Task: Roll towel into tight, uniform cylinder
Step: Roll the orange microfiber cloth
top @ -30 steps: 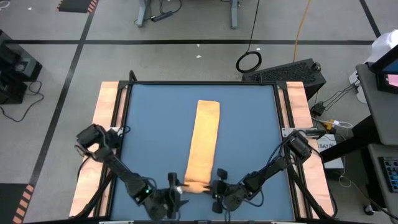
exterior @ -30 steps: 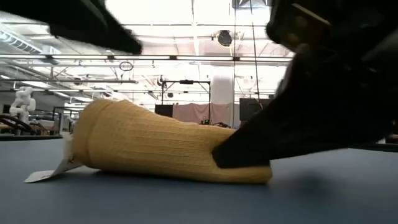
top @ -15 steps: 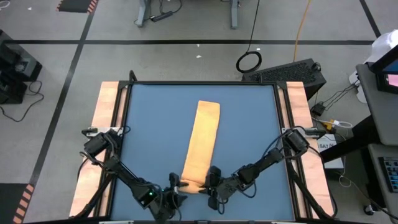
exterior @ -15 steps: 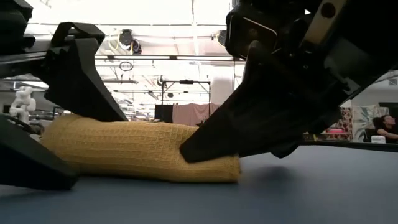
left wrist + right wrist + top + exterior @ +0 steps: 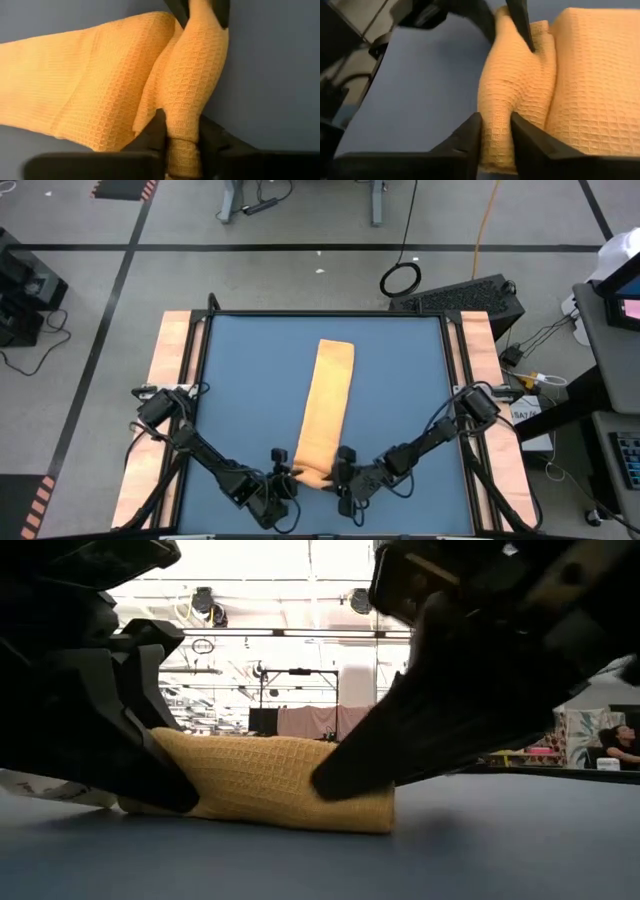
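towel (image 5: 326,405): long strip, near end rolled | left gripper (image 5: 288,476): clamped on roll's end | right gripper (image 5: 340,476): clamped on other end

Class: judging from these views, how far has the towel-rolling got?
Done: the towel lies as a long narrow strip, its near end turned into a first small roll. In hand: the left gripper and right gripper each pinch one end of that roll. Left: nearly the whole strip is still flat.

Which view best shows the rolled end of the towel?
The right wrist view: the towel, its roll pinched by the right gripper. Left wrist shows similar with the left gripper; low view partly blocked; high view tiny.
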